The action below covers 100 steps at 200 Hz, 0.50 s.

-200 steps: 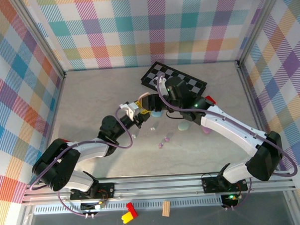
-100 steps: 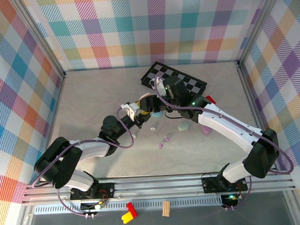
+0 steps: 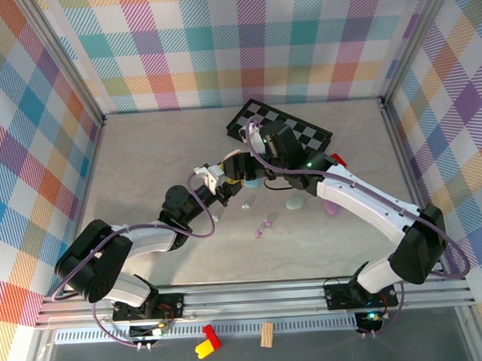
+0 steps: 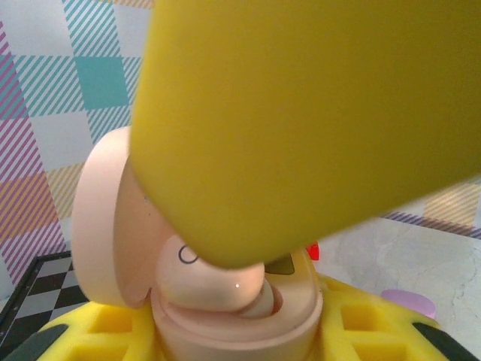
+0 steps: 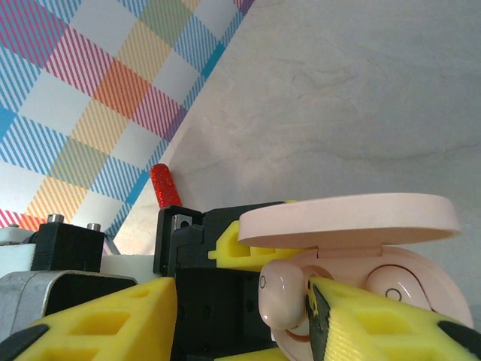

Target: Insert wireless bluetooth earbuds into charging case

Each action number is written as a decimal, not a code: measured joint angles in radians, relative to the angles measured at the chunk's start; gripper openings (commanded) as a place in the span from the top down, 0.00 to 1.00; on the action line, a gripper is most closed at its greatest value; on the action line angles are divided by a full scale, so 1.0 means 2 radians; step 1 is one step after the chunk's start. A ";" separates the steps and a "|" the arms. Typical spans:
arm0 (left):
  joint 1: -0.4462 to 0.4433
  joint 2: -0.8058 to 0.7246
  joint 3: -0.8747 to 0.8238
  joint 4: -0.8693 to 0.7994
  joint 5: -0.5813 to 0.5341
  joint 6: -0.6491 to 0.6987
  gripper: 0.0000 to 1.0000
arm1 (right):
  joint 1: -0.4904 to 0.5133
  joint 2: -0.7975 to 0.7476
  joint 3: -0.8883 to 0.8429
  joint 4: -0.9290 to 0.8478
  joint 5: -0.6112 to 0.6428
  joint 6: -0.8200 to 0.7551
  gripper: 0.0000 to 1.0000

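My left gripper (image 3: pixel 229 175) is shut on an open pink charging case (image 4: pixel 240 316), with its yellow fingers (image 4: pixel 83 335) on either side of the base. The lid (image 5: pixel 353 218) stands up. One pink earbud (image 5: pixel 282 301) sits tilted, half in its well (image 4: pixel 214 282). A second pink earbud (image 5: pixel 394 284) is seated beside it. My right gripper (image 3: pixel 252 170) hovers right over the case. Its jaws (image 5: pixel 237 301) are open, and one finger (image 5: pixel 361 323) touches the tilted earbud. The other finger (image 5: pixel 98 323) is apart from it. Loose purple earbuds (image 3: pixel 263 227) lie on the table.
A checkerboard (image 3: pixel 280 127) lies behind the grippers, with a red piece (image 3: pixel 337 160) near it. A pale blue case (image 3: pixel 294 202) and a purple case (image 3: pixel 332 209) rest on the table right of the grippers. A whitish bud (image 3: pixel 244 204) lies nearby. Plaid walls enclose the table.
My right arm has shifted slightly toward the left and front over the case. The left gripper has kept still with the case in it.
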State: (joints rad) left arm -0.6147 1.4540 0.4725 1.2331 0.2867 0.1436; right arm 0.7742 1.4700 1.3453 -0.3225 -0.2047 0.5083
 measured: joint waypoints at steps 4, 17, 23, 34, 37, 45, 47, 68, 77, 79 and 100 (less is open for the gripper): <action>0.000 0.000 0.000 0.000 0.000 0.000 0.70 | 0.000 0.000 0.001 -0.002 0.002 0.000 0.51; 0.000 0.000 0.000 0.000 0.000 0.000 0.70 | 0.000 0.000 0.003 -0.007 0.010 0.000 0.51; 0.000 0.000 0.000 0.000 0.000 0.000 0.70 | 0.000 0.000 0.004 -0.009 0.013 0.000 0.52; 0.000 0.000 0.000 0.000 0.000 0.000 0.70 | 0.000 0.001 0.005 -0.012 0.018 0.000 0.52; 0.000 0.000 0.000 0.000 0.000 0.000 0.70 | 0.000 0.001 0.006 -0.013 0.019 0.000 0.52; 0.000 0.000 0.000 0.000 0.000 0.000 0.70 | 0.000 0.001 0.006 -0.014 0.020 0.000 0.52; 0.000 0.000 0.000 0.000 0.000 0.000 0.70 | 0.000 0.002 0.006 -0.014 0.021 0.000 0.52; 0.000 0.000 0.000 0.000 0.000 0.000 0.70 | 0.000 0.001 0.006 -0.013 0.022 -0.002 0.52; 0.000 0.000 0.000 0.001 0.000 0.000 0.70 | 0.000 0.000 0.005 -0.010 0.021 -0.004 0.52; 0.000 0.001 0.000 0.001 0.000 0.000 0.70 | 0.000 -0.001 0.005 -0.009 0.020 -0.004 0.52; 0.000 0.007 0.000 0.007 0.000 0.002 0.70 | 0.000 -0.015 -0.005 -0.002 0.014 -0.011 0.52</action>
State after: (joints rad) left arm -0.6147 1.4689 0.4728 1.2469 0.2867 0.1467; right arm 0.7742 1.4395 1.3361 -0.3260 -0.1776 0.4858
